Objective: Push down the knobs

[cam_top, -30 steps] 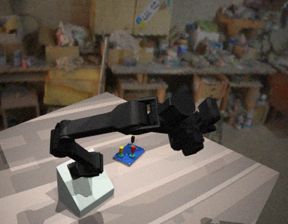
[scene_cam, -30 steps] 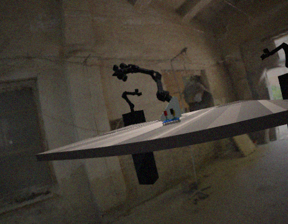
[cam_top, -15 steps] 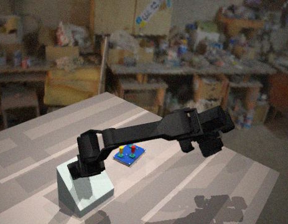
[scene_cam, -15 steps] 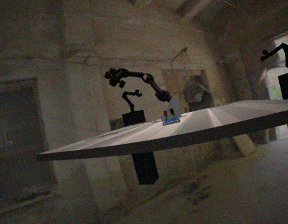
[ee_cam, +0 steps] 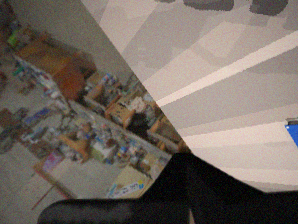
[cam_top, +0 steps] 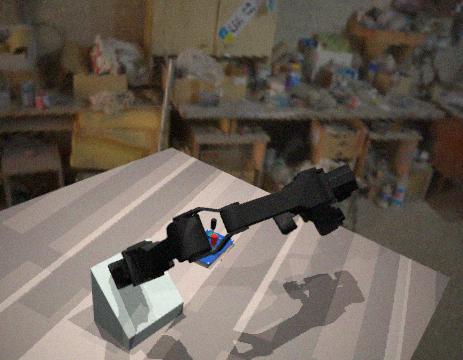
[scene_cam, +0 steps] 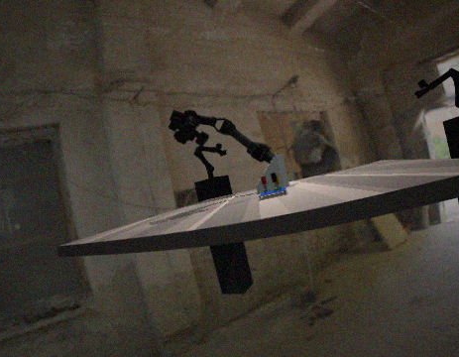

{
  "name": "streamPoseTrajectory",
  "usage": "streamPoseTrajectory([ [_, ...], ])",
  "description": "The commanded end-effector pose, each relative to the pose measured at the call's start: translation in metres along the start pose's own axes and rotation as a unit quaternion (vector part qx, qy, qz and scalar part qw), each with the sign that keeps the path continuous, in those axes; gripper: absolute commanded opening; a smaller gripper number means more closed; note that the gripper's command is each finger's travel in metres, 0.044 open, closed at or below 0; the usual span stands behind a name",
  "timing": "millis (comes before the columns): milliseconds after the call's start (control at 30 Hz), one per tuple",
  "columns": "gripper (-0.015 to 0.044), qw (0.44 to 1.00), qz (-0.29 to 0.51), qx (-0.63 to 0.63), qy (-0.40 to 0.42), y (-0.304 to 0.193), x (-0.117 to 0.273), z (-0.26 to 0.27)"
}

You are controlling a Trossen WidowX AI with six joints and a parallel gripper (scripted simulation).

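The blue circuit board (cam_top: 209, 259) (scene_cam: 273, 192) (ee_cam: 294, 133) stands on the table near the pale wedge; only its corner shows at the right edge of the wrist view. A red knob (cam_top: 214, 240) (scene_cam: 264, 180) and a black knob (cam_top: 213, 223) (scene_cam: 274, 177) stand upright on it. A little yellow shows behind the black knob in the exterior view; the arm hides that part in the top view. How far the knobs are down cannot be told. My gripper (ee_cam: 181, 160) is shut, with nothing seen between its fingers, high above the table and well away from the board.
The arm rises from a pale wedge-shaped block (cam_top: 163, 295) (scene_cam: 281, 169) beside the board and reaches past above it. The table (cam_top: 291, 252) (scene_cam: 313, 198) (ee_cam: 220, 120) has open edges. Other dark arms on pedestals (scene_cam: 213, 187) stand behind it.
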State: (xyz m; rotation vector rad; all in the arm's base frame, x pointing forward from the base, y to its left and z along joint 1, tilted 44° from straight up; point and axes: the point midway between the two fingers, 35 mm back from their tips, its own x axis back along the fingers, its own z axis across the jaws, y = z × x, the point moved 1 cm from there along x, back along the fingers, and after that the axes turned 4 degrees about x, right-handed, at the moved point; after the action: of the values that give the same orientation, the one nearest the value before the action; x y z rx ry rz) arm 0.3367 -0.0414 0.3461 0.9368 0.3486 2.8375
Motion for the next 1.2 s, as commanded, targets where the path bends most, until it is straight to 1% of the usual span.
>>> streamPoseTrajectory([
  [0, 0.0, 0.998, 0.017, 0.027, -0.046, -0.023, -0.028, -0.014],
  [267, 0.0, 0.985, 0.031, 0.09, -0.142, -0.069, -0.078, -0.049],
  [567, 0.0, 0.953, 0.031, 0.18, -0.242, -0.116, -0.121, -0.099],
  [867, 0.0, 0.901, 0.022, 0.283, -0.327, -0.156, -0.149, -0.155],
  [1167, 0.0, 0.831, 0.005, 0.393, -0.394, -0.189, -0.163, -0.214],
])
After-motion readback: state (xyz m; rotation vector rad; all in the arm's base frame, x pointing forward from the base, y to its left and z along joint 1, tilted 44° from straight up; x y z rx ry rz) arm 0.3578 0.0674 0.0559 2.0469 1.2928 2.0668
